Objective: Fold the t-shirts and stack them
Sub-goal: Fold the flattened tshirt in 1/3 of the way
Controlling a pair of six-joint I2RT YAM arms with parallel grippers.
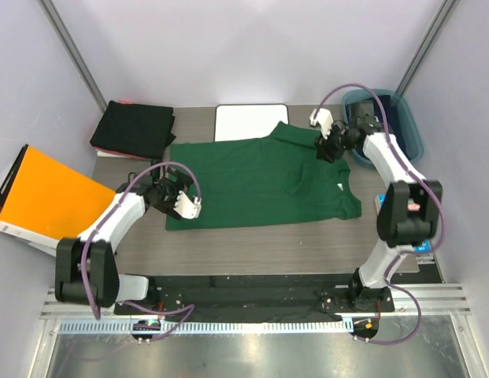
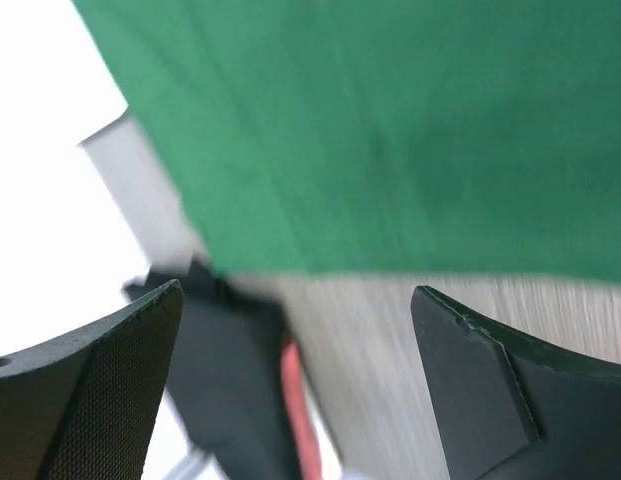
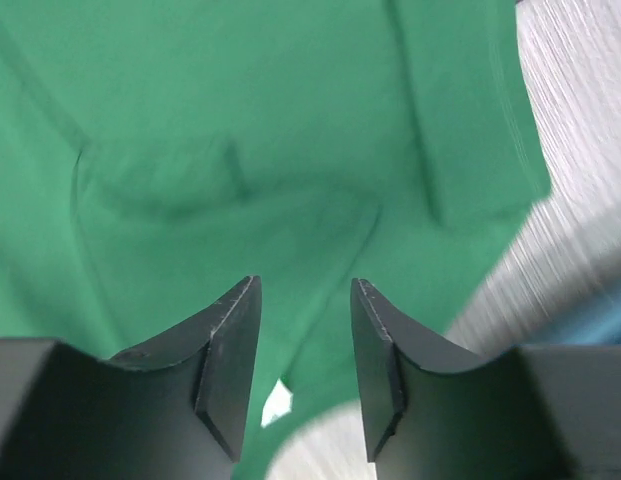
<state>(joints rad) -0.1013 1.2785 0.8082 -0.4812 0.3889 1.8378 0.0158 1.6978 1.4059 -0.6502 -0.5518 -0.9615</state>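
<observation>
Green shirt [image 1: 260, 181]: spread flat on the table [image 1: 252, 248], far edge lapping the white board [image 1: 248, 120].
Black folded shirts [image 1: 134, 128]: far-left corner.
Left gripper [image 2: 295, 290]: wide open, empty, at the green shirt's left edge.
Right gripper [image 3: 305, 282]: narrowly parted, empty, over its far-right part.
Step, likely: first fold about to start. Next, you lower both grippers and pinch the cloth's edges.

Table [image 1: 260, 246] w/ green tee [image 1: 252, 185], white board [image 1: 250, 122]
</observation>
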